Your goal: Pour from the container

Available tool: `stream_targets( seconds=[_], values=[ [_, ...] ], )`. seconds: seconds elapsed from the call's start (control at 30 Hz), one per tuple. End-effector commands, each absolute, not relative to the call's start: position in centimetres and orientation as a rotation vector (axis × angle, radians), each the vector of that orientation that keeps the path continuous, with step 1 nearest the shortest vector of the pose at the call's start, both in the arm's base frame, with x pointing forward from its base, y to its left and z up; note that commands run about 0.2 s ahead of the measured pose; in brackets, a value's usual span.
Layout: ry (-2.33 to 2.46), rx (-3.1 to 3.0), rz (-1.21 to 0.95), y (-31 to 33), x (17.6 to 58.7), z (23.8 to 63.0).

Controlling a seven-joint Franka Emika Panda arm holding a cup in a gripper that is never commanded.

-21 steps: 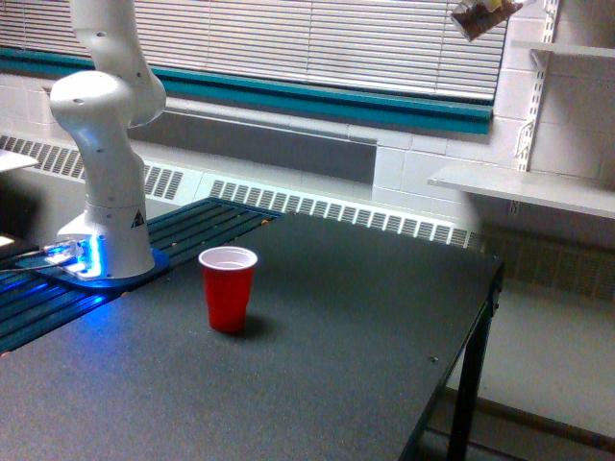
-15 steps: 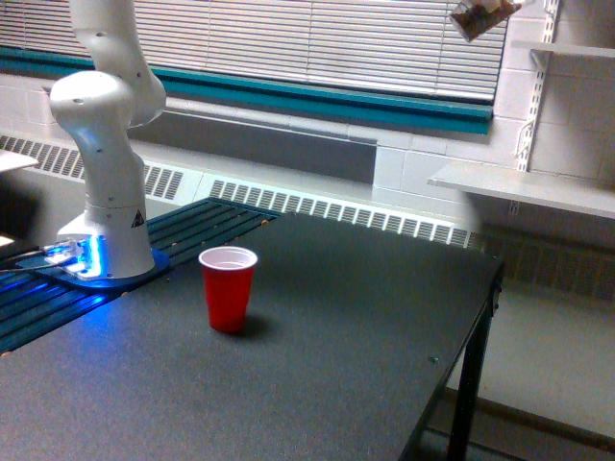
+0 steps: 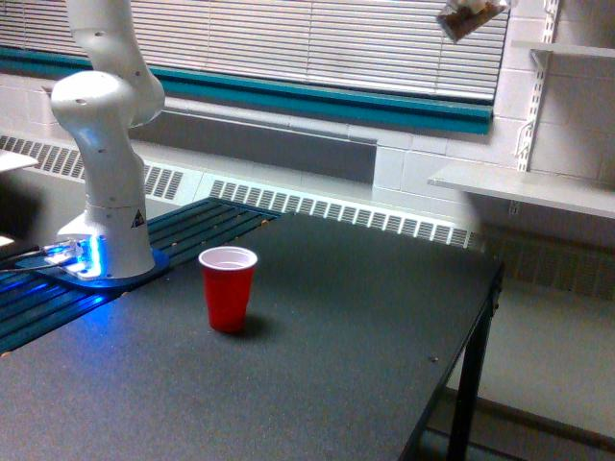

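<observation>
At the top right of the frame the small clear plastic container of brown bits (image 3: 469, 16) hangs tilted, jaws out of view, well apart from the red plastic cup (image 3: 229, 287) at lower left, so carrying across comes next.

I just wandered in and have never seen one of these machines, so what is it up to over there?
A white robot arm stands on the dark table. High at the top edge of the picture hangs a small clear container with brown bits inside, tilted; the gripper holding it is out of view. A red cup stands upright on the table, well below and off to the exterior view's left of the container. Nothing can be seen pouring at this moment.
</observation>
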State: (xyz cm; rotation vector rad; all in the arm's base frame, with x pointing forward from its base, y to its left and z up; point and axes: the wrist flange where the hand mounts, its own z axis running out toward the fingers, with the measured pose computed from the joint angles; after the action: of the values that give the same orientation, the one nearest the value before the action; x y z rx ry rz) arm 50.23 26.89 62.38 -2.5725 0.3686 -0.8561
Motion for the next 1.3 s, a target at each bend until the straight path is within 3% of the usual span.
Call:
stream_targets(
  seconds=[0.03, 0.67, 1.3],
  values=[
    [0.364, -2.59, -0.859, 26.5, 47.4, 62.2],
    [0.574, -2.651, -0.902, 17.1, 41.3, 59.6],
    [0.758, -2.718, -0.729, 11.6, 35.1, 52.5]
  ],
)
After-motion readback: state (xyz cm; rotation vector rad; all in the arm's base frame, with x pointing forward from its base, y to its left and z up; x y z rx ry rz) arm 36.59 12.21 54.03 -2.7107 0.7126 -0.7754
